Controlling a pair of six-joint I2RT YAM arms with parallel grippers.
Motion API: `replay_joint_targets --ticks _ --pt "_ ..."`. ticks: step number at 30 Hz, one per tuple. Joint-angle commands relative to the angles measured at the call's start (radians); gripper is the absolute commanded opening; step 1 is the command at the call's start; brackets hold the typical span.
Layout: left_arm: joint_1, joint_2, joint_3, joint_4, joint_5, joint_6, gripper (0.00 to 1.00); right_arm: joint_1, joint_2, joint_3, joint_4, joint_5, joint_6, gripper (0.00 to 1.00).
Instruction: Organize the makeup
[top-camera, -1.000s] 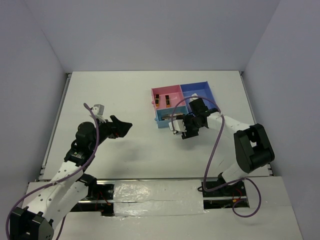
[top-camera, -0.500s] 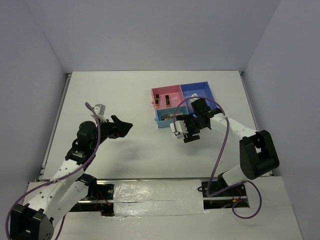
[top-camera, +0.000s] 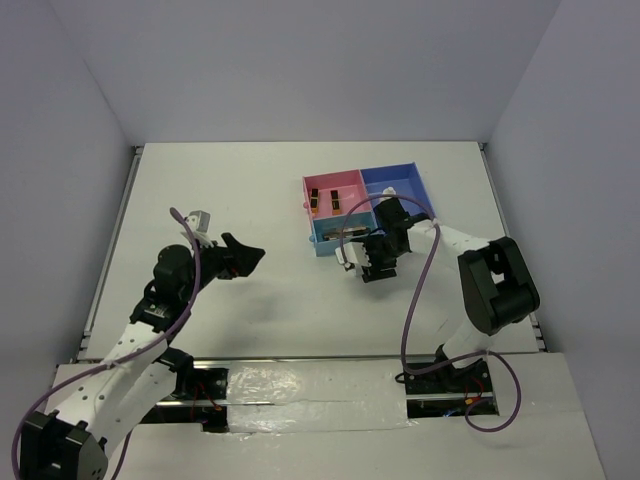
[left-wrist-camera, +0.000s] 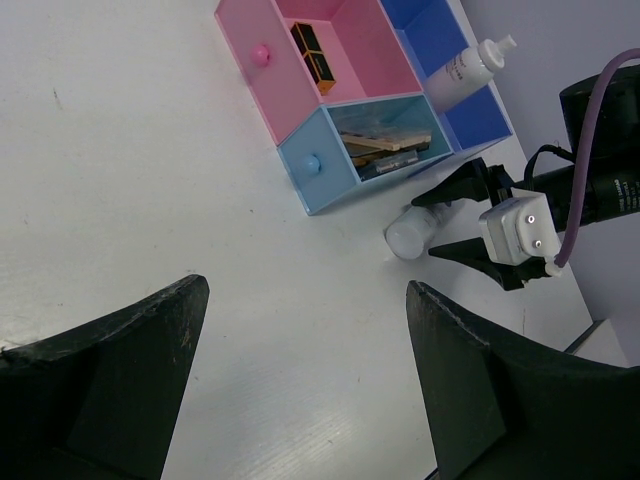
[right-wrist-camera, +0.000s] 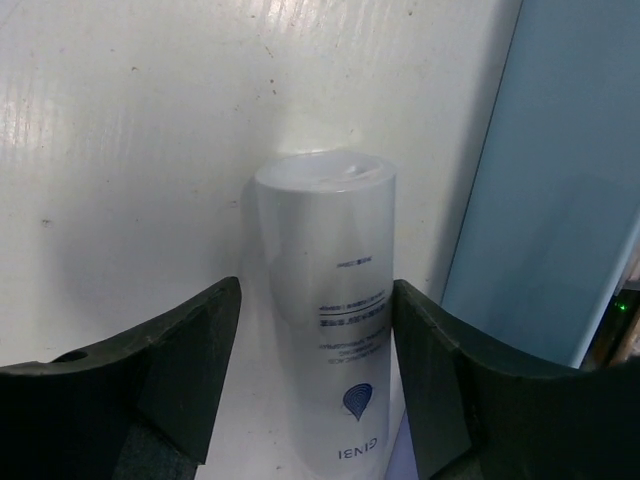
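A whitish bottle (right-wrist-camera: 335, 330) lies on the table beside the light-blue drawer front (right-wrist-camera: 560, 200) of the pink-and-blue tray (top-camera: 400, 175). My right gripper (right-wrist-camera: 318, 295) straddles it, open: the right finger is at the bottle's side and a gap shows on the left. In the left wrist view the same bottle (left-wrist-camera: 412, 232) shows between those fingers. A second whitish bottle (left-wrist-camera: 465, 72) rests in the dark-blue compartment. Black-gold pieces (left-wrist-camera: 313, 55) sit in the pink compartment, palettes (left-wrist-camera: 390, 150) in the light-blue one. My left gripper (top-camera: 250, 255) hangs open and empty, left of the tray.
The tray stands at the back right of the white table (top-camera: 230, 190). Grey walls close the table in at the back and both sides. The right arm's cable (top-camera: 420, 290) loops over the table near the tray.
The right gripper's jaws widened and then narrowed around the lying bottle, and the right wrist shifted slightly. The bottle stays on the table. The left arm has not moved.
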Motion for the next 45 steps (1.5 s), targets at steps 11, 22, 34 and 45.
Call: replay_joint_targets --ticks 11,22,34,45 --pt "0.005 0.028 0.013 0.07 0.012 -0.006 0.93 0.013 -0.055 -0.017 -0.083 -0.029 0.016 0.32" --pt "0.007 0.037 0.0 0.107 0.025 -0.026 0.92 0.011 -0.357 0.047 -0.101 -0.287 0.346 0.17" --pt "0.007 0.052 0.007 0.124 0.035 -0.026 0.92 -0.146 -0.435 0.271 0.217 -0.373 0.998 0.09" --pt "0.007 0.052 0.006 0.133 0.036 -0.032 0.92 -0.427 -0.276 0.446 0.455 -0.306 1.472 0.09"
